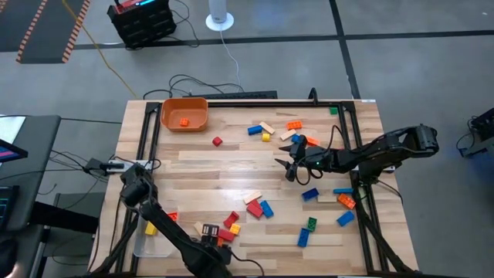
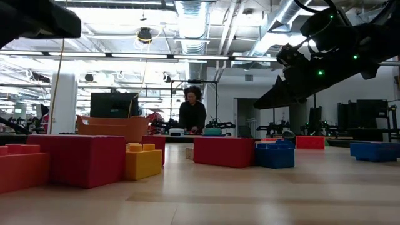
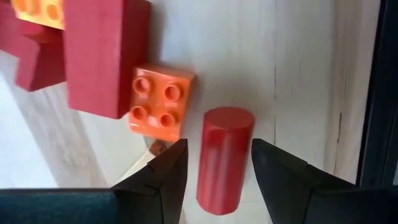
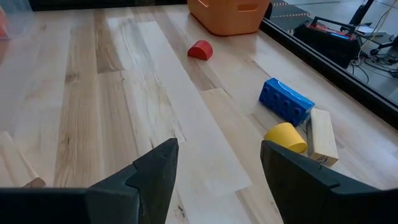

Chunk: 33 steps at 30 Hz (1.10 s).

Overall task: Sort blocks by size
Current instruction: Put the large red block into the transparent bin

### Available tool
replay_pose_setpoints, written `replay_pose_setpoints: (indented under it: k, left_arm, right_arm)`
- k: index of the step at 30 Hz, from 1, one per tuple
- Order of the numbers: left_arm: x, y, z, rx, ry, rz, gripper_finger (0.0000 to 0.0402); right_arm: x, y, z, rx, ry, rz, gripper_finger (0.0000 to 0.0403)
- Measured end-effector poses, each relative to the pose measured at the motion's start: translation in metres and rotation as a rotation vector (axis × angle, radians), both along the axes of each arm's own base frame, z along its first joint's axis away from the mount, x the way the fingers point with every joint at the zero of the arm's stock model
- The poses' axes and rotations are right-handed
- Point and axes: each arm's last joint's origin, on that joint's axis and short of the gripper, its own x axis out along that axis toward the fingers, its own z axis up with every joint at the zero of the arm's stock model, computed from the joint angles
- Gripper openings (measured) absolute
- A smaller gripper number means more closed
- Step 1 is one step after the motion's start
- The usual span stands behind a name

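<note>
Blocks lie scattered over the wooden table (image 1: 231, 166). My left gripper (image 3: 216, 168) is open low over the near-left cluster (image 1: 229, 225), its fingers on either side of a red cylinder (image 3: 222, 158) that lies on the table, with a gap on each side. An orange square brick (image 3: 160, 102) and a red block (image 3: 102, 56) lie just beyond it. My right gripper (image 1: 292, 167) is open and empty above mid-table. Its wrist view shows a red half-round (image 4: 200, 51), a blue brick (image 4: 286, 101), a yellow piece (image 4: 286, 137) and a tan block (image 4: 323, 137).
An orange bin (image 1: 184, 113) holding one orange block stands at the far left. A clear tub (image 1: 150, 239) with a yellow block sits at the near left. More blocks lie at the near right (image 1: 324, 208) and the far middle (image 1: 278, 130). A person (image 2: 192, 112) stands beyond the table.
</note>
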Motion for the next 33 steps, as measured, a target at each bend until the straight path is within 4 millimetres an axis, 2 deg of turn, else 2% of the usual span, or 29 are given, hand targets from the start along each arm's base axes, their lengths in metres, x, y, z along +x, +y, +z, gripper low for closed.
replay_pose_setpoints:
  k: [14,18,24,33]
  left_arm:
    - [-0.003,0.0,-0.022,-0.022,0.048,0.028,0.0171]
    - [-0.003,0.0,-0.022,-0.018,0.044,0.027,0.0166]
    - [-0.004,0.001,-0.022,-0.004,0.042,0.024,0.0122]
    - [-0.003,0.005,-0.02,0.007,0.056,0.03,0.0122]
  right_arm:
    - [0.0,0.0,0.0,0.0,0.002,0.0,0.026]
    - [0.0,0.0,0.0,0.0,0.0,0.0,0.026]
    - [0.0,0.0,0.0,0.0,0.0,0.0,0.026]
    - [0.0,0.0,0.0,0.0,0.001,0.0,0.026]
